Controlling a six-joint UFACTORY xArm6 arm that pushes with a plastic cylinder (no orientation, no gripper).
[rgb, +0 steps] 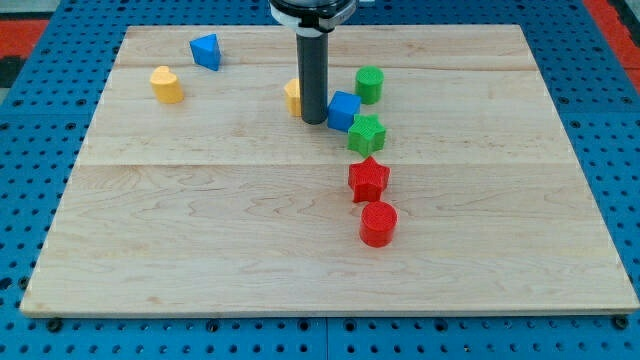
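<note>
My tip (314, 121) rests on the wooden board just left of the blue cube (343, 109), touching or nearly touching it. A yellow block (292, 96) is partly hidden behind the rod on its left. Right of the blue cube and higher up stands a green cylinder (370, 84). A green star (366, 134) sits against the blue cube's lower right. Below that come a red star (368, 179) and a red cylinder (378, 223), in a loose column down the board.
A blue triangular block (206, 50) and a yellow heart-like block (166, 85) lie at the view's upper left. The wooden board (200, 240) sits on a blue pegboard surface, with red at the view's top corners.
</note>
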